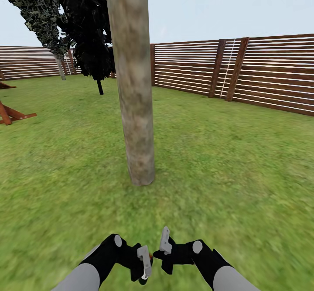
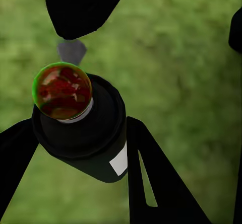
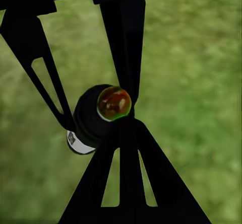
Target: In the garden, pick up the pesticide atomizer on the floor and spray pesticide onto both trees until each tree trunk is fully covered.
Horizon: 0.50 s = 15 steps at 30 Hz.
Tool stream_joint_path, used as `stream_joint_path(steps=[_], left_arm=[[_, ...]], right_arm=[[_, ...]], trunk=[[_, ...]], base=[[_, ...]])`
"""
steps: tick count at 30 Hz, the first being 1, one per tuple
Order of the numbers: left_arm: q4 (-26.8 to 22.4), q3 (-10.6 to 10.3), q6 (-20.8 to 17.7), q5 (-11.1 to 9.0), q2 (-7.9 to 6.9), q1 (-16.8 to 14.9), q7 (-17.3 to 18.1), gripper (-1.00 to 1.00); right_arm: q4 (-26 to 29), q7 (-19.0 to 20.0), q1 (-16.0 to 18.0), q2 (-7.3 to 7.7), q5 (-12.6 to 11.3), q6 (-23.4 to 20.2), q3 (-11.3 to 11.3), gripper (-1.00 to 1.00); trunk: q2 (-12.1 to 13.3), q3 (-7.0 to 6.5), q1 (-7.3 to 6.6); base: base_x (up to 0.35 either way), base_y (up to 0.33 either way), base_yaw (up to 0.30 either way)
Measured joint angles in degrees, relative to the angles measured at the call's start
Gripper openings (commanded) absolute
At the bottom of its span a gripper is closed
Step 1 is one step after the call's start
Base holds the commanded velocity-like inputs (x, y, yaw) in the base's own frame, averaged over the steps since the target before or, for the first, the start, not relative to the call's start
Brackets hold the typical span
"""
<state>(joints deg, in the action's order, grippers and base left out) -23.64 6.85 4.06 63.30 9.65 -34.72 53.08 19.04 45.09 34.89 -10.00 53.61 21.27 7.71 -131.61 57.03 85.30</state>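
Note:
The pesticide atomizer (image 2: 80,128) is a small dark bottle with a red-and-green top and a white label. My left gripper (image 2: 80,133) is shut on it, one black finger on each side. In the head view the left gripper (image 1: 144,262) hangs low over the grass floor (image 1: 226,182), with the atomizer (image 1: 149,255) at its tip. My right gripper (image 1: 165,240) is just beside it, fingers together and holding nothing. Its tip (image 3: 126,126) lies right next to the atomizer (image 3: 98,116). A thick mottled tree trunk (image 1: 133,86) rises straight ahead. A second tree (image 1: 60,66) stands far off at the back left.
A brown slatted fence (image 1: 261,73) runs along the back and right of the garden. A dark-leaved plant on a thin stem (image 1: 100,86) stands behind the near trunk. A low wooden frame (image 1: 13,114) lies at the left edge. Open lawn surrounds the trunk.

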Motion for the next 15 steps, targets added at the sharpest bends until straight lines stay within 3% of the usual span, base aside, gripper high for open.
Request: stream_joint_path(steps=[6, 11, 15], left_arm=[[1.0, 0.1, 0.1, 0.0, 0.09, 0.0, 0.0, -1.00], [1.0, 0.4, 0.0, 0.0, -0.66, -0.1, 0.0, -1.00], [1.0, 0.4, 0.0, 0.3, -2.90, -0.1, 0.0, -1.00]], right_arm=[[0.0, 0.0, 0.0, 0.00, 0.0, 0.0, 0.0, -1.00], [0.0, 0.0, 0.0, 0.00, 0.0, 0.0, 0.0, -1.00], [0.0, 0.0, 0.0, 0.00, 0.0, 0.0, 0.0, -1.00]], trunk=[[0.0, 0.00, 0.00], [0.0, 0.00, 0.00], [0.0, 0.00, 0.00]], base=[[0.000, 0.000, 0.000], [0.000, 0.000, 0.000], [0.000, 0.000, 0.000]])
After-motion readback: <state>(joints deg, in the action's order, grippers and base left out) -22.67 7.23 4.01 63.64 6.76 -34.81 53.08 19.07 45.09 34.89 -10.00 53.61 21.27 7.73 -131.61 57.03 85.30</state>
